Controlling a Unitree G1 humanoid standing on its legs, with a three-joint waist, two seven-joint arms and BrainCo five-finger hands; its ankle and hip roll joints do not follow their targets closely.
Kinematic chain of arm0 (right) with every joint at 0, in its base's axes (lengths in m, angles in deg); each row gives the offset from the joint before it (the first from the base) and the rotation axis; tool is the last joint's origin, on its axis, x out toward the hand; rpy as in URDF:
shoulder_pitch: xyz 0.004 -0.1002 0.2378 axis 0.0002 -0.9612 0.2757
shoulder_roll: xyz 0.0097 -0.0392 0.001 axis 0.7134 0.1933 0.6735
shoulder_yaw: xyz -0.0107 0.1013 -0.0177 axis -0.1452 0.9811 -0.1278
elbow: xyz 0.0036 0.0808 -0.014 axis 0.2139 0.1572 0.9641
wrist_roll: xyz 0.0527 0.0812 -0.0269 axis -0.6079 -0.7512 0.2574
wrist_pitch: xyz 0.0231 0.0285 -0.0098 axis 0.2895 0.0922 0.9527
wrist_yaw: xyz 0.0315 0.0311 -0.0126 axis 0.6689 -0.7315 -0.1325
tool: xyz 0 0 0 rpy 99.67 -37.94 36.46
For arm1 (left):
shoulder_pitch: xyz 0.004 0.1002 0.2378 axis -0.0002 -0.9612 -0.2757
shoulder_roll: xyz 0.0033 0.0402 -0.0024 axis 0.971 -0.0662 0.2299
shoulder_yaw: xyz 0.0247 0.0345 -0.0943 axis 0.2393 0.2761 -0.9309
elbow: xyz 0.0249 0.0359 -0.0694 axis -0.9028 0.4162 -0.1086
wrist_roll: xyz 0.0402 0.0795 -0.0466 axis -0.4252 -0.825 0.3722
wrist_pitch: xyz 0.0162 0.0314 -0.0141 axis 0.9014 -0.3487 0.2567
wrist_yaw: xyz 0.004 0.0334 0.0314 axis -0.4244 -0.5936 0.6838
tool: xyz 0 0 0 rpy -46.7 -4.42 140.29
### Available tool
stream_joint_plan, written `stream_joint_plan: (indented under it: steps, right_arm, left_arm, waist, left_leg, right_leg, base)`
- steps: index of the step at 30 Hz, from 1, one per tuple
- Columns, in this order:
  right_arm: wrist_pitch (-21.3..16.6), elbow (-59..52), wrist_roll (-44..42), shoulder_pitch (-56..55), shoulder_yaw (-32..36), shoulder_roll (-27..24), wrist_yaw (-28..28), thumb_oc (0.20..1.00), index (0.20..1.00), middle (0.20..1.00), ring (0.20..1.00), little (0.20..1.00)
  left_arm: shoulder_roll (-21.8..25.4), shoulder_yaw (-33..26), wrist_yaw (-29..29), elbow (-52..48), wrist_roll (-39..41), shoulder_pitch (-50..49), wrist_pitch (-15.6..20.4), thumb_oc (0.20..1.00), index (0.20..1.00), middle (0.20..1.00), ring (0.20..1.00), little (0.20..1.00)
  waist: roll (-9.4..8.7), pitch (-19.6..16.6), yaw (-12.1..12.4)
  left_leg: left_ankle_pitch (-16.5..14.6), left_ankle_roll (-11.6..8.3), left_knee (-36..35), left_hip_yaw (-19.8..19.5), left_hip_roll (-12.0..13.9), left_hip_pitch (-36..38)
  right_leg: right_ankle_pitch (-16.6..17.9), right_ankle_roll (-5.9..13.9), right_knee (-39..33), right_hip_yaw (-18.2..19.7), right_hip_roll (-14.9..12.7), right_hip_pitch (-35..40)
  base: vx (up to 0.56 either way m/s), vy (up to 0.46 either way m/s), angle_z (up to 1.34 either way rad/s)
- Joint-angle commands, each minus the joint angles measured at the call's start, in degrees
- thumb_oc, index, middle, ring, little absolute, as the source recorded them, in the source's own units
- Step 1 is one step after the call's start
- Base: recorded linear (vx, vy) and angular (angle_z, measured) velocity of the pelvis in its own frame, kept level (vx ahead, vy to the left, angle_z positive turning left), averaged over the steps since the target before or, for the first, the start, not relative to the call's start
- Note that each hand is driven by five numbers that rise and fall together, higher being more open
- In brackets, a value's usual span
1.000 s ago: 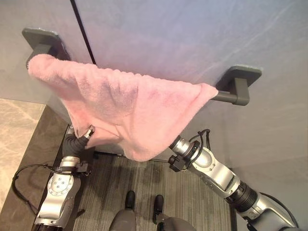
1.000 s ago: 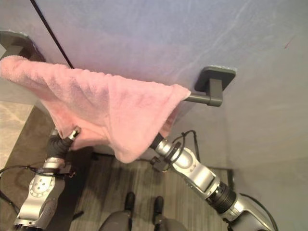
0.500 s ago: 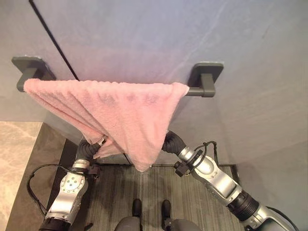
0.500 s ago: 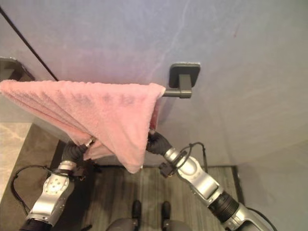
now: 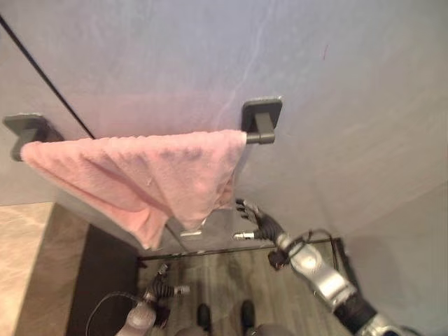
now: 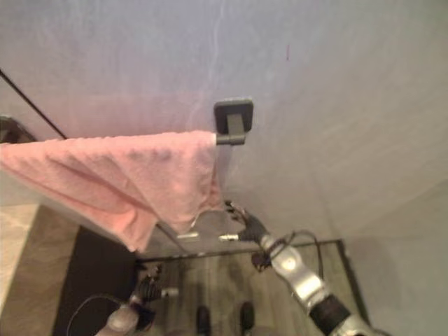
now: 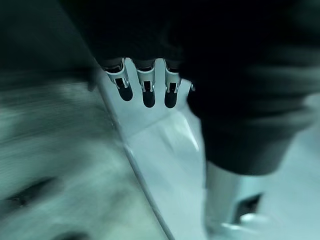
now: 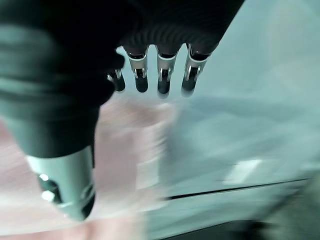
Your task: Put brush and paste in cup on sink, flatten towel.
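A pink towel (image 5: 147, 171) hangs over a dark wall bar between the left bracket (image 5: 25, 129) and the right bracket (image 5: 260, 115). It is bunched in folds, and its lowest corner droops left of the middle. My right hand (image 5: 255, 220) is open with fingers spread, just below the towel's right end and apart from it. In the right wrist view its fingers (image 8: 163, 75) are straight, with blurred pink cloth (image 8: 125, 165) beyond them. My left hand (image 5: 163, 281) is low down, well beneath the towel, with straight fingers (image 7: 145, 90) that hold nothing.
The grey wall (image 5: 336, 84) stands close ahead, with a dark seam (image 5: 49, 84) running down it at the left. Below lie a striped floor mat (image 5: 231, 273) and a beige counter top (image 5: 28, 266) at the left.
Both hands have come out from under the towel and dropped away from it, the left one furthest. The towel now hangs free on the bar. The camera has shifted.
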Motion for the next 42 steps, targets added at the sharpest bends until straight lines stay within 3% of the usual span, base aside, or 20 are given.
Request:
stream_joint_plan:
  steps: [1, 6, 12, 15, 21, 26, 28, 34, 42]
  right_arm:
    - [-3.9, -0.6, 3.6, -0.5, 3.1, 3.3, -2.6, 1.000, 1.000, 1.000, 1.000, 1.000]
    - [-4.5, -4.8, 2.7, -4.8, 6.4, 3.0, -2.1, 1.000, 1.000, 1.000, 1.000, 1.000]
    - [-6.4, -14.5, 1.7, -8.5, 10.1, -0.9, -0.1, 1.000, 1.000, 1.000, 1.000, 1.000]
    - [-9.1, -19.9, 7.1, -15.4, 19.9, -4.7, -2.1, 1.000, 1.000, 1.000, 1.000, 1.000]
    - [-10.7, -22.5, 5.4, -23.3, 32.7, -1.3, -5.9, 1.000, 1.000, 1.000, 1.000, 1.000]
    - [-11.2, -24.0, 3.9, -27.0, 39.9, 1.4, -7.9, 1.000, 1.000, 1.000, 1.000, 1.000]
    - [-11.6, -25.8, 5.5, -27.4, 45.1, 3.7, -11.8, 1.000, 1.000, 1.000, 1.000, 1.000]
    - [-13.3, -32.5, 7.5, -23.1, 46.7, 4.5, -15.0, 1.000, 1.000, 1.000, 1.000, 1.000]
    - [-15.5, -43.4, 12.8, -17.6, 44.2, -2.6, -13.1, 1.000, 1.000, 1.000, 1.000, 1.000]
  left_arm:
    - [4.1, -3.1, 1.2, 8.1, -1.8, 4.7, 1.2, 1.000, 1.000, 1.000, 1.000, 1.000]
    - [2.5, -4.6, 1.7, 11.0, -2.4, 3.6, 0.9, 1.000, 1.000, 1.000, 1.000, 1.000]
    - [5.2, -5.6, 1.3, 6.3, -5.4, 1.6, 2.1, 1.000, 1.000, 1.000, 1.000, 1.000]
    - [10.2, -8.5, -0.4, -2.1, -8.8, -3.6, 4.4, 1.000, 1.000, 1.000, 1.000, 1.000]
    - [14.8, -17.7, 1.9, -10.5, -10.6, -11.6, 6.4, 1.000, 1.000, 1.000, 1.000, 1.000]
    - [15.4, -23.8, 3.0, -13.5, -10.6, -17.3, 6.6, 1.000, 1.000, 1.000, 1.000, 1.000]
    - [14.2, -28.6, 4.5, -14.9, -10.8, -20.4, 6.9, 1.000, 1.000, 1.000, 1.000, 1.000]
    - [12.3, -34.0, 7.6, -19.9, -10.4, -21.6, 7.0, 1.000, 1.000, 1.000, 1.000, 1.000]
    - [11.6, -44.2, 13.6, -26.1, -10.2, -19.4, 8.5, 1.000, 1.000, 1.000, 1.000, 1.000]
  waist:
    - [-4.13, -3.0, -0.6]
    - [-3.60, -3.3, -1.1]
    - [-3.49, -3.5, -1.5]
    - [-3.46, -3.6, -1.9]
    - [-3.55, -4.1, -2.5]
    - [-3.62, -4.1, -2.7]
    - [-3.57, -4.3, -2.5]
    - [-3.48, -4.4, -1.6]
    - [-3.67, -4.4, -0.2]
  left_leg:
    - [-0.4, -3.45, 0.1, 1.3, 1.5, 0.8]
    - [-0.3, -3.51, 0.1, 1.3, 1.6, 0.8]
    - [-0.4, -3.62, 0.1, 1.3, 1.5, 0.4]
    - [-0.4, -3.64, 0.1, 1.1, 1.4, 0.0]
    - [-0.6, -3.53, 0.1, 1.2, 1.2, 0.1]
    - [-0.7, -3.47, 0.1, 1.4, 1.2, 0.1]
    - [-0.9, -3.14, 0.1, 1.1, 0.9, 0.3]
    - [-1.3, -2.66, 0.1, 1.3, 0.5, 1.1]
    - [-1.9, -2.30, 0.4, 1.5, 0.2, 2.2]
  right_leg:
    - [5.7, 10.99, 1.2, -0.4, -13.8, 0.4]
    - [5.6, 11.01, 1.1, -0.8, -13.9, 0.5]
    - [5.8, 11.20, 0.9, -0.7, -14.0, 0.3]
    - [6.1, 11.62, 0.6, -1.2, -14.4, 0.3]
    - [6.2, 12.15, 0.3, -1.3, -14.6, 0.4]
    - [6.3, 12.27, 0.3, -1.1, -14.7, 0.3]
    - [6.2, 12.31, 0.6, -0.9, -14.8, 0.3]
    - [5.8, 12.24, 0.9, -0.4, -15.2, 0.4]
    - [4.4, 11.89, 3.0, 0.4, -15.2, 0.1]
  base:
    - [0.03, -0.004, 0.17]
    - [0.01, -0.002, 0.03]
    - [0.00, 0.001, 0.01]
    - [0.01, 0.007, 0.03]
    - [0.00, 0.002, 0.01]
    - [0.00, 0.000, 0.00]
    - [0.00, 0.000, 0.00]
    - [-0.01, 0.011, -0.01]
    - [-0.01, 0.009, -0.02]
